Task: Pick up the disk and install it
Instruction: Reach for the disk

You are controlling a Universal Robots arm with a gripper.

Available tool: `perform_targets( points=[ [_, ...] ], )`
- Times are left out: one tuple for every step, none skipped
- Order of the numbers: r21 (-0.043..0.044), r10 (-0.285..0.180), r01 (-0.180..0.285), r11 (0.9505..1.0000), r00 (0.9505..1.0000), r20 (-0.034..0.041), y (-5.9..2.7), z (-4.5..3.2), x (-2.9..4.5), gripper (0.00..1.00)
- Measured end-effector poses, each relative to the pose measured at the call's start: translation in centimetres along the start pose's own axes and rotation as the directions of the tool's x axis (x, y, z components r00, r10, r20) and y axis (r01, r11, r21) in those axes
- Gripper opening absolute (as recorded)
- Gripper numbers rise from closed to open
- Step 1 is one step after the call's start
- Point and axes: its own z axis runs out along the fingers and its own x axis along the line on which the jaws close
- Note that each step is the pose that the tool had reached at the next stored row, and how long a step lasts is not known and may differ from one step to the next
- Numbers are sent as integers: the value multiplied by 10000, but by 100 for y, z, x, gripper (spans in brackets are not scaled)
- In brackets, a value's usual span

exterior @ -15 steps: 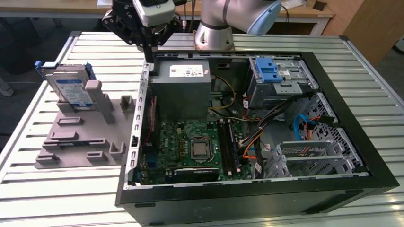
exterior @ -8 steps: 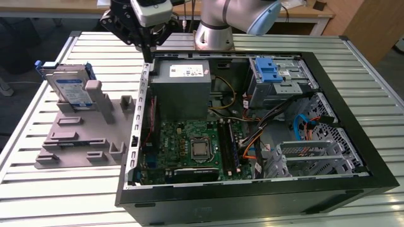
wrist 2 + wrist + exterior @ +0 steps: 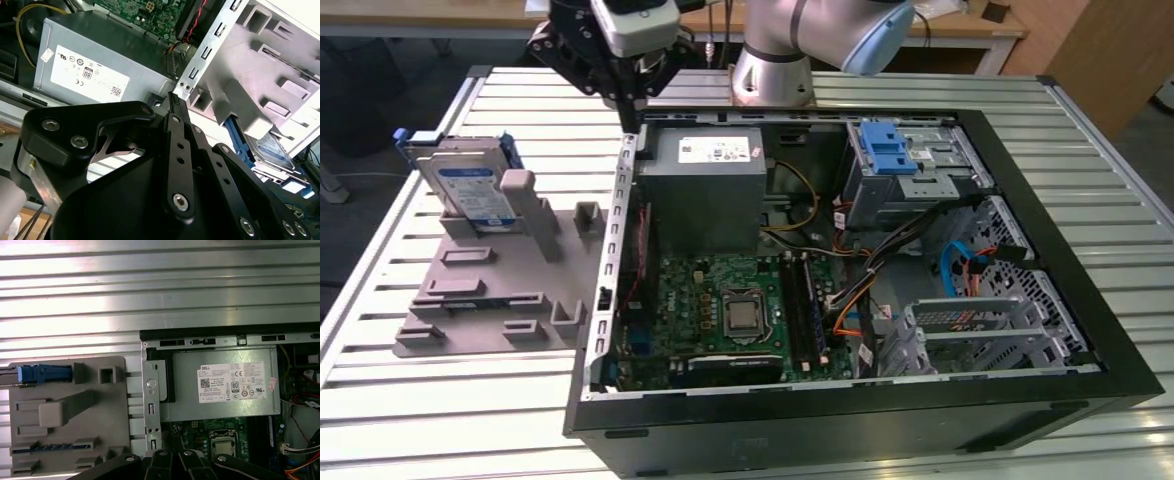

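Our gripper (image 3: pixel 631 104) hangs above the far corner of the open computer case (image 3: pixel 854 405), on the exterior view's left side of it. Its black fingers (image 3: pixel 173 107) are drawn together and we see nothing held between them. In the second wrist view the fingertips point down at the case's metal edge, just beside the grey power supply box (image 3: pixel 704 190) with its white sticker.

The disk (image 3: pixel 464 184) is not in the case. It stands on edge at the far end of a grey moulded holder (image 3: pixel 494 295), which lies on the slatted metal desk (image 3: pixel 400 410) beside the case, at the exterior view's left. The gripper is apart from it. The disk's label faces the exterior camera, and its blue carrier shows around the edges. In the first wrist view we see it from above as a narrow blue strip in the holder's slot.

Inside the case, the green motherboard (image 3: pixel 720 310) lies below the power supply. The silver drive cage (image 3: pixel 901 160) with the blue latch sits at the far corner on the exterior view's right. The arm's base (image 3: pixel 774 75) stands on the desk behind the case.
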Motion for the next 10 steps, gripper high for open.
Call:
perform_targets(
  points=[
    [0, 0, 0, 10000, 10000, 0, 0, 0, 4, 11],
    [0, 0, 0, 10000, 10000, -1, 0, 0, 7, 11],
    [0, 0, 0, 10000, 10000, -1, -1, 0, 11, 11],
    [1, 0, 0, 10000, 10000, -1, -1, 0, 14, 11],
    [0, 0, 0, 10000, 10000, -1, -1, 1, 18, 11],
    [0, 1, -1, 10000, 10000, -1, -2, 1, 22, 11],
    [0, 0, 0, 10000, 10000, 0, -2, 1, 27, 11],
    [1, 0, 0, 10000, 10000, -2, -3, 0, 34, 11],
    [1, 1, -1, 10000, 10000, -2, -3, 0, 46, 11],
    [1, 1, -1, 10000, 10000, -2, -4, 1, 59, 11]
  ],
)
